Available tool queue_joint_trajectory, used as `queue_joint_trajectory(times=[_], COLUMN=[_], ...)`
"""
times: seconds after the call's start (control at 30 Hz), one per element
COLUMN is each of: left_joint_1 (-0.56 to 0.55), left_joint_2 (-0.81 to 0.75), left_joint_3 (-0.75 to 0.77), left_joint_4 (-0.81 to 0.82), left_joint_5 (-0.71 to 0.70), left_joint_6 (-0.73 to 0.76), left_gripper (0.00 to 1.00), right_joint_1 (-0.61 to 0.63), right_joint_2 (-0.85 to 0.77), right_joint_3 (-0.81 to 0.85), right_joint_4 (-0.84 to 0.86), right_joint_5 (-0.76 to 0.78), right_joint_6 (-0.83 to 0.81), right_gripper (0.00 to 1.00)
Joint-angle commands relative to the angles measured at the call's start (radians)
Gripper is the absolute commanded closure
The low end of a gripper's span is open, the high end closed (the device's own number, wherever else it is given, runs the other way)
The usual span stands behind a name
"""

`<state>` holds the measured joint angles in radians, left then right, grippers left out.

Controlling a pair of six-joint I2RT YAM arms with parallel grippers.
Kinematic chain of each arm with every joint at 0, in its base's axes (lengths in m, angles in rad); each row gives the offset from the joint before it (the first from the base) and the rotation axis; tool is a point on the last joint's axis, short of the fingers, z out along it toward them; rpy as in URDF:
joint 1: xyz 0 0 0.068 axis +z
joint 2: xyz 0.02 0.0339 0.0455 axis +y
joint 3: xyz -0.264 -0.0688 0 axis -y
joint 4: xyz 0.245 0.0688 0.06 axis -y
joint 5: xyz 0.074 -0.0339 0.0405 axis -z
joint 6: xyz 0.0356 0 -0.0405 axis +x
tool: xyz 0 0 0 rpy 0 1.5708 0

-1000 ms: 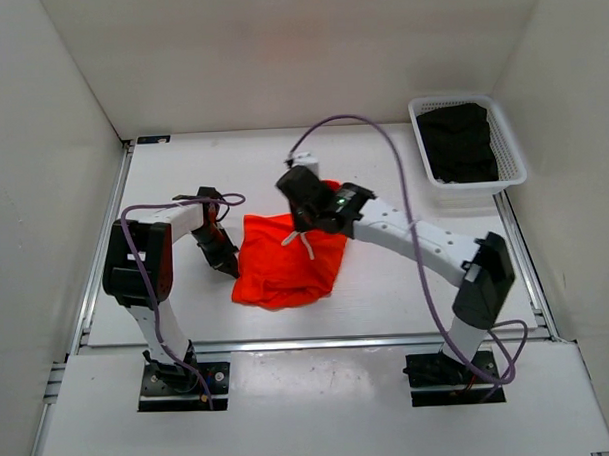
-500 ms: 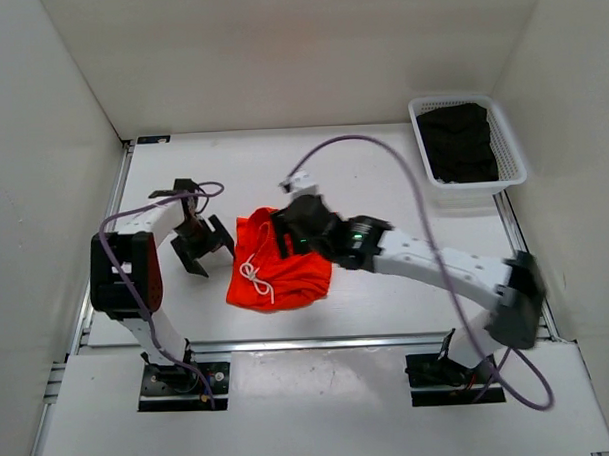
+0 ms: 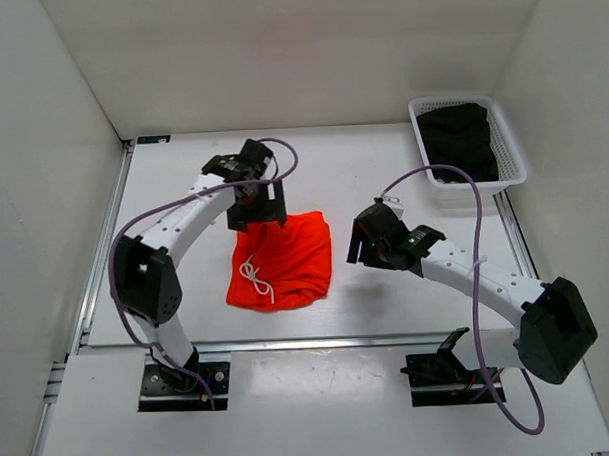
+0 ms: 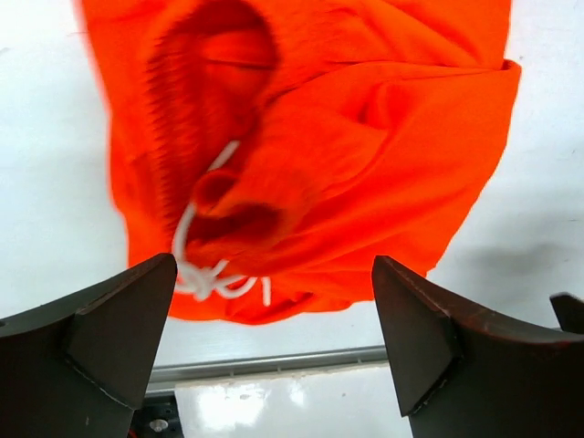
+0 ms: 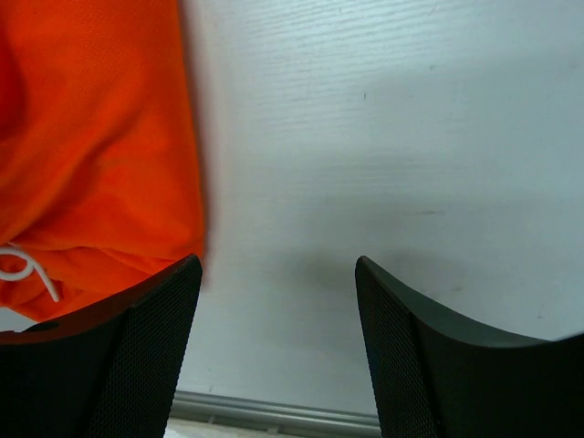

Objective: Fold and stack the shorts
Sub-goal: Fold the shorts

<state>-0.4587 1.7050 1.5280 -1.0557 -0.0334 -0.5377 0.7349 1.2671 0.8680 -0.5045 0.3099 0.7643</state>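
The left gripper (image 3: 256, 206) hangs with its dark fingers (image 4: 109, 338) spread wide, gripping nothing, over the 11 o'clock corner of the shorts (image 3: 286, 264). It does not touch the cloth. The right gripper (image 3: 359, 242) is also spread and empty, above bare table (image 3: 403, 175) just beside the 3 o'clock edge of the shorts and apart from them. Its wrist view shows that orange edge at 9 o'clock and white, faintly grained tabletop between the fingers.

The shorts lie at the table's middle in a loose, rumpled bundle, roughly square. They are bright neon-orange, thin and softly creased, with a gathered waistband opening that shows in the left wrist view. A white drawstring (image 3: 253, 279), tied in a bow, lies at their 7 o'clock part.

A metal rail (image 3: 318, 341) runs along the table's near edge at 6 o'clock. At 1 o'clock, well apart, a white slotted plastic basket (image 3: 511, 151) stands in the far corner and holds dark folded cloth (image 3: 460, 141). A purple cable (image 3: 198, 197) loops along each arm.
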Motion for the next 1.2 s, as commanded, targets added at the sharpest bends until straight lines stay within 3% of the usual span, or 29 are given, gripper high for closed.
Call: queue_joint_trajectory(times=[0.0, 0.17, 0.2, 0.23, 0.27, 0.3, 0.33, 0.67, 0.7, 0.77, 0.8, 0.83, 0.9, 0.93, 1.03, 1.17], left_joint_1=[-0.054, -0.063, -0.051, -0.051, -0.041, -0.032, -0.032, 0.166, 0.181, 0.228, 0.244, 0.276, 0.301, 0.314, 0.328, 0.353], left_joint_2=[0.091, 0.211, 0.22, 0.22, 0.22, 0.22, 0.211, 0.16, 0.174, 0.199, 0.208, 0.208, 0.183, 0.153, 0.108, 0.14], left_joint_3=[0.081, 0.118, 0.118, 0.127, 0.127, 0.139, 0.139, 0.152, 0.138, 0.091, 0.074, 0.051, 0.05, 0.05, 0.05, 0.041], left_joint_4=[-0.062, -0.053, -0.053, -0.053, -0.044, -0.044, -0.061, -0.144, -0.144, -0.122, -0.097, -0.087, -0.087, -0.087, -0.069, -0.057], left_joint_5=[-0.108, -0.145, -0.134, -0.119, -0.118, -0.118, -0.118, 0.038, 0.038, 0.053, 0.062, 0.063, 0.044, 0.024, 0.0, 0.02], left_joint_6=[0.012, 0.03, 0.03, 0.044, 0.044, 0.044, 0.053, 0.12, 0.12, 0.13, 0.13, 0.13, 0.119, 0.104, 0.094, 0.123], left_gripper=[0.0, 0.0, 0.06, 0.17, 0.36, 0.79, 0.9, 0.87, 0.66, 0.4, 0.38, 0.25, 0.14, 0.09, 0.07, 0.09], right_joint_1=[-0.003, -0.003, -0.003, -0.003, -0.003, -0.003, -0.003, -0.003, -0.003, -0.003, -0.003, -0.003, 0.006, 0.006, 0.006, 0.006], right_joint_2=[-0.018, -0.028, -0.028, -0.038, -0.047, -0.048, -0.06, -0.017, 0.006, 0.09, 0.15, 0.178, 0.251, 0.277, 0.392, 0.576], right_joint_3=[0.017, 0.026, 0.026, 0.026, 0.026, 0.026, 0.026, 0.083, 0.101, 0.141, 0.187, 0.21, 0.244, 0.277, 0.334, 0.419], right_joint_4=[0.027, 0.006, 0.006, -0.003, -0.003, -0.003, -0.014, -0.014, -0.002, 0.017, 0.017, 0.038, 0.07, 0.084, 0.168, 0.201], right_joint_5=[-0.045, -0.045, -0.045, -0.045, -0.045, -0.035, -0.035, -0.064, -0.086, -0.153, -0.184, -0.225, -0.282, -0.308, -0.466, -0.529], right_joint_6=[0.064, 0.064, 0.064, 0.064, 0.064, 0.055, 0.055, -0.029, -0.06, -0.089, -0.106, -0.117, -0.126, -0.135, -0.152, -0.143], right_gripper=[0.27, 0.27, 0.27, 0.27, 0.27, 0.27, 0.27, 0.24, 0.24, 0.18, 0.18, 0.17, 0.17, 0.17, 0.15, 0.15])
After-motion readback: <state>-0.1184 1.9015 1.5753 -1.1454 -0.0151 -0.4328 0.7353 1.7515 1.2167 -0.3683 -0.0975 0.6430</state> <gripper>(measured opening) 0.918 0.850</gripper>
